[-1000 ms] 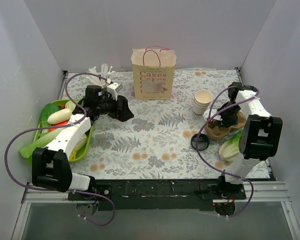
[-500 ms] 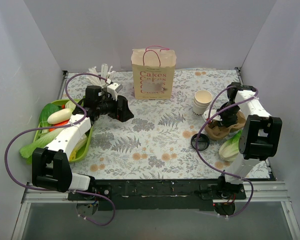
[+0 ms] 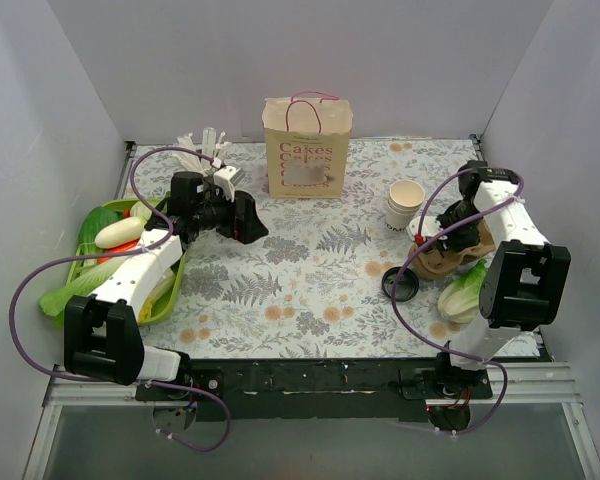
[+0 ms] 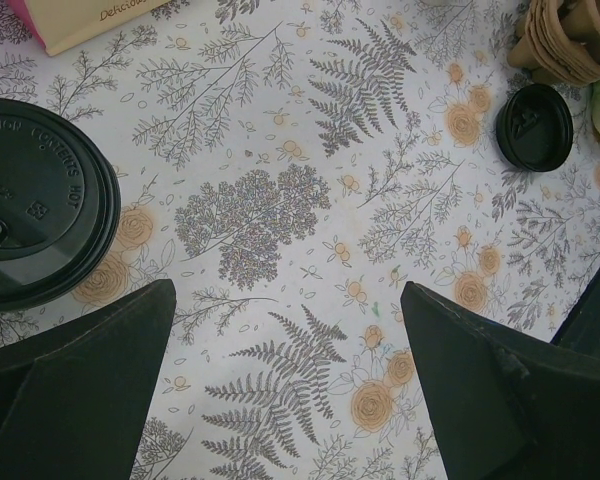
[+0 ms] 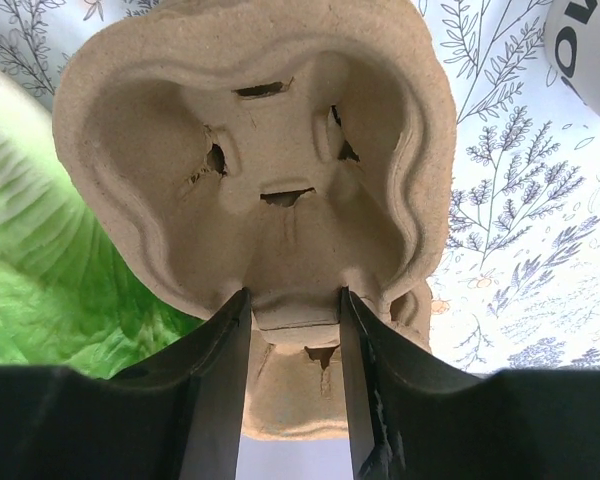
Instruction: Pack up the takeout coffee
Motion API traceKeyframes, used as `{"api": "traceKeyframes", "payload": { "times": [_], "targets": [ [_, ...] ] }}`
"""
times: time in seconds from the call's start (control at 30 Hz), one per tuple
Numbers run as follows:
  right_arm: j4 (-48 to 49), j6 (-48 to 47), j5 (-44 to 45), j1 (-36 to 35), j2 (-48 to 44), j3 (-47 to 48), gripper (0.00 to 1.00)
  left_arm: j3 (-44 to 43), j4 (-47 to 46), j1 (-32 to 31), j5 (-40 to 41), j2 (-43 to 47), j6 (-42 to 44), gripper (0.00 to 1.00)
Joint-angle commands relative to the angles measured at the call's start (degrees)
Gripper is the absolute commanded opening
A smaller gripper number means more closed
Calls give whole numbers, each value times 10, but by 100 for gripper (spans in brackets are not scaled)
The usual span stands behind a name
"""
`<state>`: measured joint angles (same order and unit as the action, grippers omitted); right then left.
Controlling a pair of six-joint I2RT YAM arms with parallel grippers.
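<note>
— Where's the paper bag (image 3: pixel 307 146)?
— Upright, far centre.
— The grippers?
— Left gripper (image 4: pixel 286 298) spread wide, holding nothing; right gripper (image 5: pixel 293 300) pinching the rim of the pulp cup carrier (image 5: pixel 250 170), on the right.
— And the takeout coffee (image 4: pixel 35 205)?
— Left of centre, just beside a left finger, not between them.

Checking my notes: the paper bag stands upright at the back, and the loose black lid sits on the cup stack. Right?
No: the loose black lid lies flat on the table, apart from the cup stack. The paper bag does stand upright at the back. See the top view.
</note>
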<state>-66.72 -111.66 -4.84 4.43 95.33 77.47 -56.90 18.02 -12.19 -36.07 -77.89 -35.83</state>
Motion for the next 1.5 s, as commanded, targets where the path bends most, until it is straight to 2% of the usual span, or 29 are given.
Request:
{"api": "traceKeyframes", "payload": {
  "times": [0.0, 0.17, 0.3, 0.5, 0.6, 0.7, 0.87, 0.97, 1.0, 1.13, 1.27, 1.47],
  "targets": [
    [-44, 28, -10, 1, -13, 35, 32, 4, -9, -3, -10, 27, 0, 98],
    [-81, 78, -39, 12, 13, 96, 27, 4, -9, -3, -12, 27, -2, 98],
    [-81, 95, -38, 15, 8, 97, 24, -1, -10, -3, -15, 22, -5, 98],
    [-84, 116, -80, 12, -49, 91, 22, -7, -10, -3, -15, 16, -10, 98],
    [-83, 139, -112, -13, -85, 79, 20, -8, -11, -3, -14, 12, -10, 98],
    [-84, 158, -143, -56, -120, 59, 19, -11, -11, -3, -14, 6, -10, 98],
    [-83, 231, -223, -173, -146, 38, 17, -24, -13, -3, -4, -9, -12, 98],
    [-74, 286, -271, -243, -140, 25, 11, -29, -13, -2, 8, -15, -15, 98],
    [-67, 330, -282, -259, -131, 22, 11, -28, -17, -3, 14, -16, -20, 98],
    [-59, 379, -317, -352, -104, 0, 9, -26, -8, -2, 39, -11, -13, 98],
    [-24, 447, -355, -406, -76, -14, 9, -22, 6, -2, 57, -2, 4, 98],
    [21, 578, -330, -442, -50, -35, 8, -14, 30, -2, 82, 15, 30, 98]
  ]
}}
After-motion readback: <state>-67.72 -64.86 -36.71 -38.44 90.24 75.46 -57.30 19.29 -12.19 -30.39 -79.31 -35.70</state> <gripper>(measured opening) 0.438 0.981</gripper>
